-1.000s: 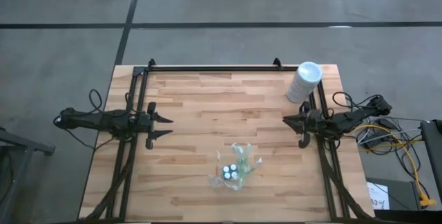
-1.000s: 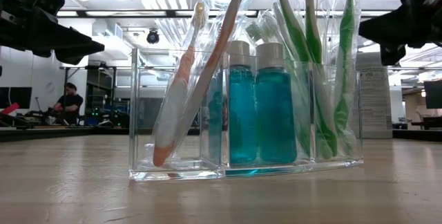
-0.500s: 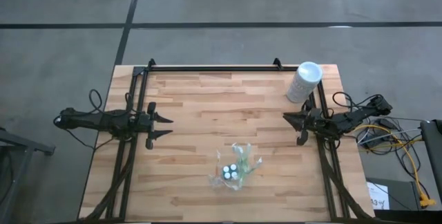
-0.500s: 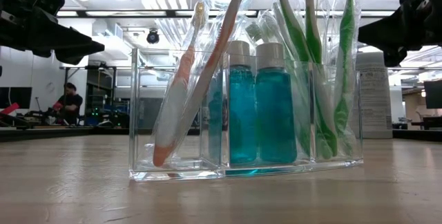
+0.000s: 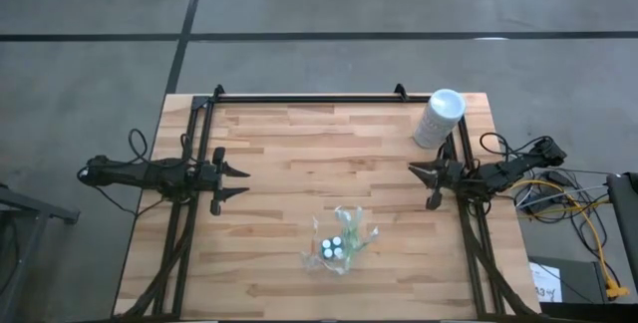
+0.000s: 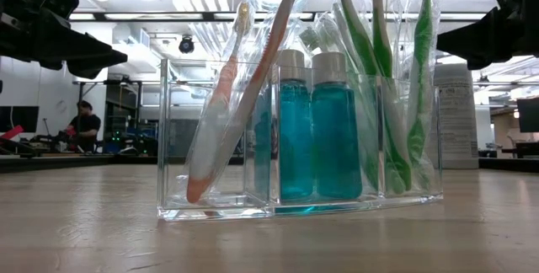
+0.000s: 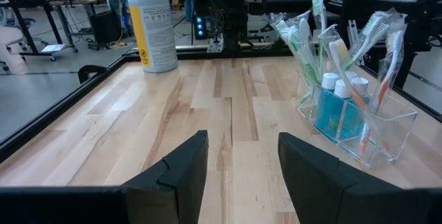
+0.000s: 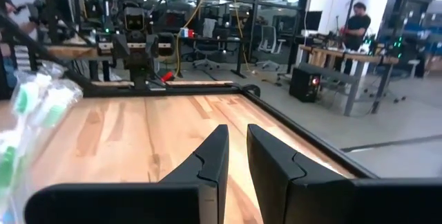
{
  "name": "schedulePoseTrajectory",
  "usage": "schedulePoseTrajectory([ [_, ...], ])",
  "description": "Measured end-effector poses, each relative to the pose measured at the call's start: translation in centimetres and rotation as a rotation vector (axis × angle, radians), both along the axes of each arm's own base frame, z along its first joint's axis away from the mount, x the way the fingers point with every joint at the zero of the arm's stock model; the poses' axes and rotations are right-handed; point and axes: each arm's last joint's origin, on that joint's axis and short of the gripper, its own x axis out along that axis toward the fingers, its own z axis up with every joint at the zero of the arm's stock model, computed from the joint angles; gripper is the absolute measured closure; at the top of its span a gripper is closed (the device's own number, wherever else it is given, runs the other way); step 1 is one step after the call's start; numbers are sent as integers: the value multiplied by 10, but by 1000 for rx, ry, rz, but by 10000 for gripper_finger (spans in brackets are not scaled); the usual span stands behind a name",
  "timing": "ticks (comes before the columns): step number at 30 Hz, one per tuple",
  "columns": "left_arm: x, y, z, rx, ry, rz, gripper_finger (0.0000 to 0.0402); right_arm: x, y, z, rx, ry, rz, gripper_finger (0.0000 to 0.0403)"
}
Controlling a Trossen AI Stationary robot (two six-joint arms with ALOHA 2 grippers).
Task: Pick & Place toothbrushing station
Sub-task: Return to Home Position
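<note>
A clear plastic organizer (image 5: 339, 244) stands on the wooden table near its front middle. It holds four blue bottles with white caps (image 6: 313, 130), two orange wrapped toothbrushes (image 6: 221, 113) leaning in one compartment and several green wrapped toothbrushes (image 6: 396, 96) in another. It also shows in the left wrist view (image 7: 353, 124). My left gripper (image 5: 245, 181) is open and empty at the table's left side. My right gripper (image 5: 419, 179) hovers empty at the right side, its fingers almost together (image 8: 236, 141).
A white wipes canister (image 5: 440, 117) stands at the table's far right corner, just behind my right arm. A black rail frame (image 5: 304, 97) runs along the far edge and both sides. Bare wood lies between the grippers and the organizer.
My right gripper has turned slightly, its fingers still almost touching, while the arm stayed at the table's right side. The organizer and its contents have not moved.
</note>
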Motion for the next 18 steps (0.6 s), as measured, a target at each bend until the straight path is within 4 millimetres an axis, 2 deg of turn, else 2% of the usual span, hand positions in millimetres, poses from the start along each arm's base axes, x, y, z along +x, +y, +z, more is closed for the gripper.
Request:
schedulePoseTrajectory([
  [5, 0, 0, 0, 0, 0, 0, 220, 0, 0, 0, -56, 18, -3, 351],
  [18, 0, 0, 0, 0, 0, 0, 220, 0, 0, 0, -49, 16, -2, 351],
])
